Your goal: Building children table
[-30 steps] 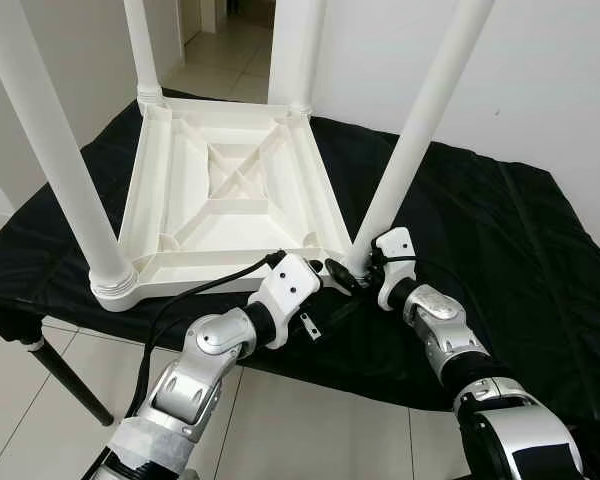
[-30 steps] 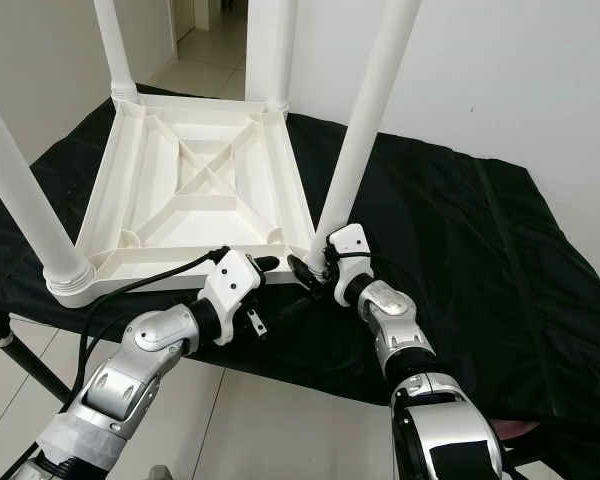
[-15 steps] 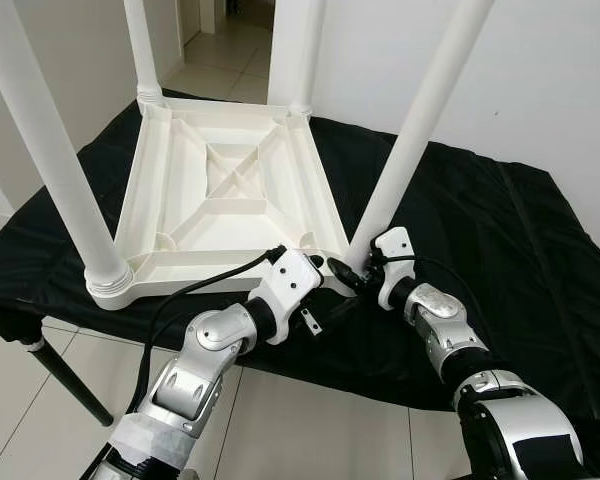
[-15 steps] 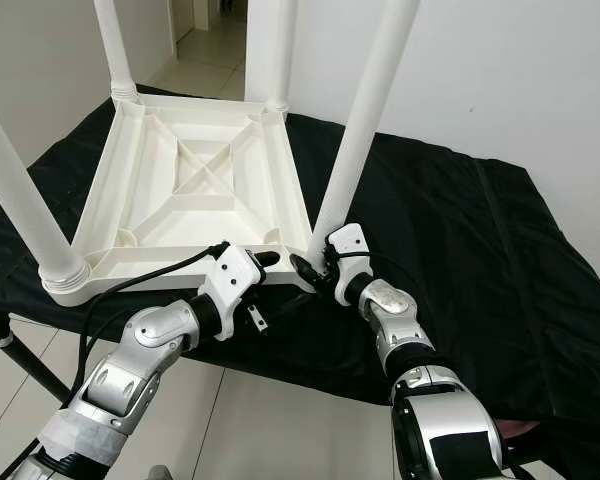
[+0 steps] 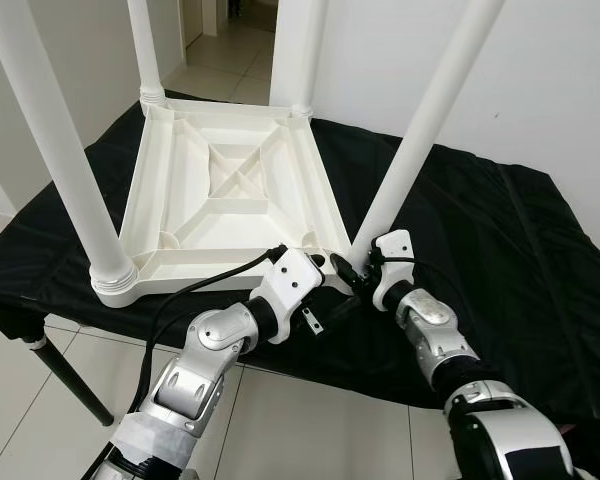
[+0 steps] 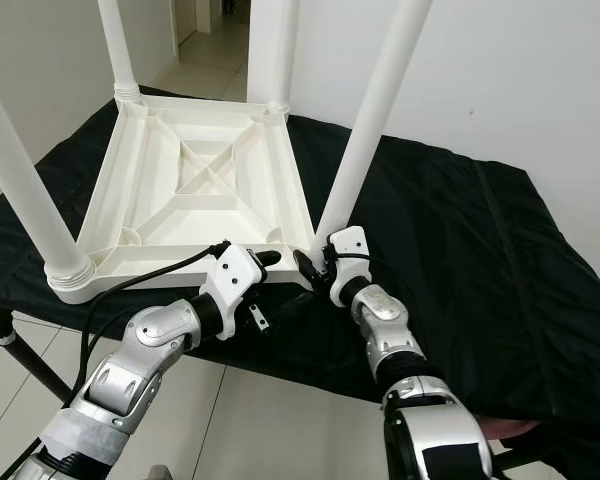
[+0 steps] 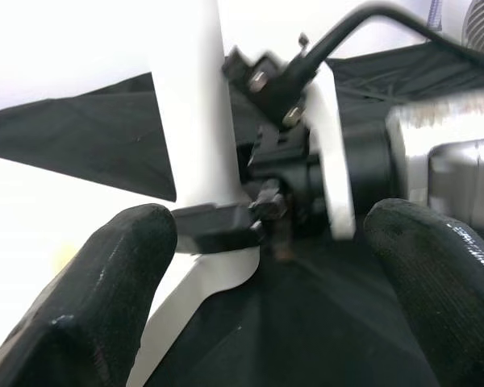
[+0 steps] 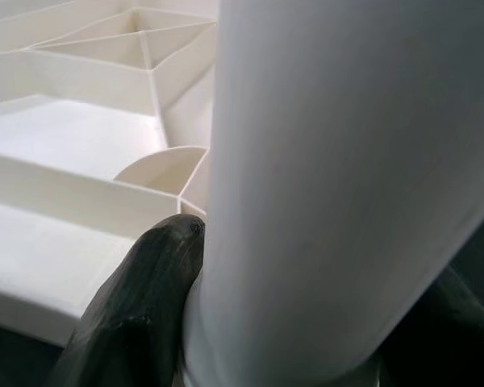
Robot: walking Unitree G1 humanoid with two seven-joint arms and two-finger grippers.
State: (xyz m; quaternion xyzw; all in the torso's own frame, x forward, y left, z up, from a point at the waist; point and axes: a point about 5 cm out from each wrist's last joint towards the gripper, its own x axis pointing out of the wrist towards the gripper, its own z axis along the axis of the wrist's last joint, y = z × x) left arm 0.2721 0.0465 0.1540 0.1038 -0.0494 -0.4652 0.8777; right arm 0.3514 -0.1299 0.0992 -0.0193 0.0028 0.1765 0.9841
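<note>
A white plastic children's table (image 5: 225,195) lies upside down on a black cloth, with its legs pointing up. My right gripper (image 5: 352,270) is shut on the base of the near right leg (image 5: 420,140), where the leg meets the table's corner. In the right wrist view the leg (image 8: 347,177) fills the space between the black fingers (image 8: 137,306). My left gripper (image 5: 330,285) is open just left of that corner, one finger at the table's rim. The left wrist view looks between its spread fingertips (image 7: 105,298) at the leg (image 7: 194,105) and the right gripper (image 7: 306,177).
The black cloth (image 5: 500,240) covers a stand with dark legs (image 5: 65,380). The near left leg (image 5: 65,160) and the two far legs (image 5: 145,45) stand tall around the arms. White walls are close behind, and tiled floor (image 5: 20,400) lies below.
My right forearm has shifted a little to the left at the leg's base. Both grippers remain at the near right corner.
</note>
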